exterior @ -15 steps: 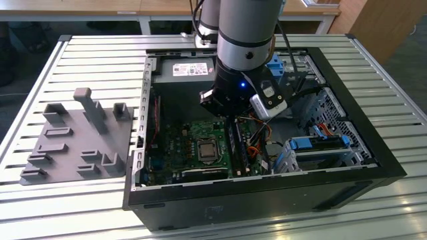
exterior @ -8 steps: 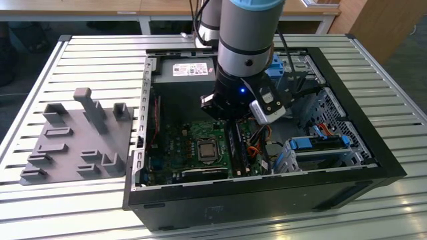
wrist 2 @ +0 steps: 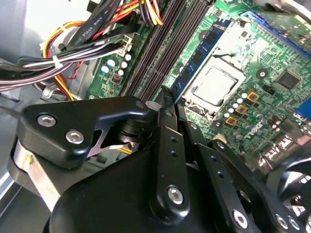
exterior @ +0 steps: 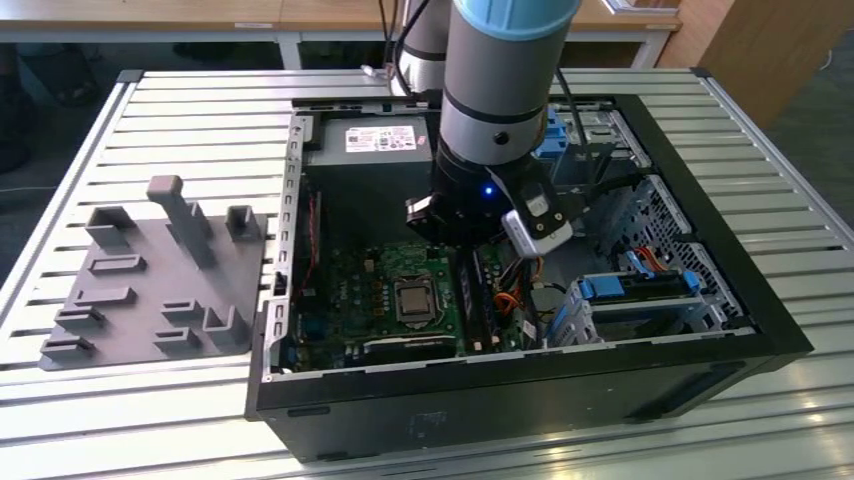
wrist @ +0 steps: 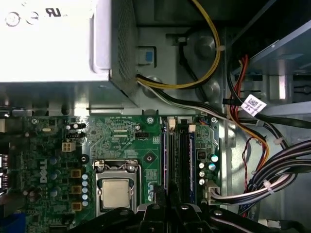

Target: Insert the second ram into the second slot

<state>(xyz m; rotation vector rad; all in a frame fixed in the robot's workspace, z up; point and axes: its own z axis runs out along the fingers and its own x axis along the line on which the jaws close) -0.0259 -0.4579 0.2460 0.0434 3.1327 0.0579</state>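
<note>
My gripper [exterior: 465, 262] reaches down into the open computer case [exterior: 747, 330], over the bank of memory slots [exterior: 474, 310] beside the processor socket. The second ram [wrist 2: 201, 56], a thin blue stick with dark chips, stands on edge in the slot nearest the socket, also in the first wrist view [wrist: 165, 160]. In both wrist views the gripper [wrist 2: 163, 100] [wrist: 169, 201] is shut, its tip at the near end of that stick. Contact is hidden by the gripper's body. Another bluish strip [wrist: 192, 160] runs along the far side of the slot bank.
The processor socket [wrist: 115, 191] lies right beside the slots. Cable bundles [wrist: 272, 179] [wrist 2: 73, 53] crowd the other side. The power supply [exterior: 380, 140] fills the case's back left and a drive cage with blue latches [exterior: 634, 290] its right. A grey fixture plate [exterior: 154, 280] sits at the exterior view's left.
</note>
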